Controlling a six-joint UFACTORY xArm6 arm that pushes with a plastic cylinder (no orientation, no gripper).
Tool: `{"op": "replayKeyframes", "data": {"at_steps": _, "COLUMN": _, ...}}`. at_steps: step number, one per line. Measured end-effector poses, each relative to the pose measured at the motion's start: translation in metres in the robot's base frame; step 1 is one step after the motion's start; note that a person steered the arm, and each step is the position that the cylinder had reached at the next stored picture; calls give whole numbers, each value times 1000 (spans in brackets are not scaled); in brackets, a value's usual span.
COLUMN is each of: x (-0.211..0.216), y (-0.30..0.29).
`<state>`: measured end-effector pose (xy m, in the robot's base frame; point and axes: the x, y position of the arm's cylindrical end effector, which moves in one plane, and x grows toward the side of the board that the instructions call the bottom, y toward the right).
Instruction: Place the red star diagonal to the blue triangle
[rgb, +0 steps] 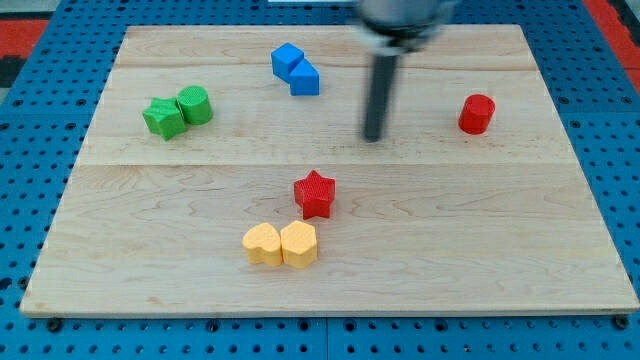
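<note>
The red star (315, 194) lies near the middle of the wooden board (520, 230), just above the yellow blocks. Two blue blocks touch each other at the view's top: a blue cube (287, 60) and, at its lower right, a blue triangle-like block (305, 79). My tip (373, 137) is down on the board, blurred, to the upper right of the red star and to the lower right of the blue blocks. It touches no block.
A green star (163, 118) and a green cylinder (195, 104) touch at the view's left. A red cylinder (477, 114) stands at the right. A yellow heart (263, 244) and a yellow hexagon-like block (299, 244) touch below the red star.
</note>
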<state>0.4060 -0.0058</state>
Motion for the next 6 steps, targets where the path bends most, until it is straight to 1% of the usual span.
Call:
{"op": "replayKeyframes", "data": {"at_steps": 1, "x": 51, "y": -109}}
{"op": "replayKeyframes", "data": {"at_steps": 2, "x": 113, "y": -113}}
{"op": "replayKeyframes", "data": {"at_steps": 3, "x": 105, "y": -52}}
{"op": "replayKeyframes", "data": {"at_steps": 4, "x": 101, "y": 25}}
{"op": "replayKeyframes", "data": {"at_steps": 5, "x": 54, "y": 65}}
{"op": "replayKeyframes", "data": {"at_steps": 6, "x": 19, "y": 88}}
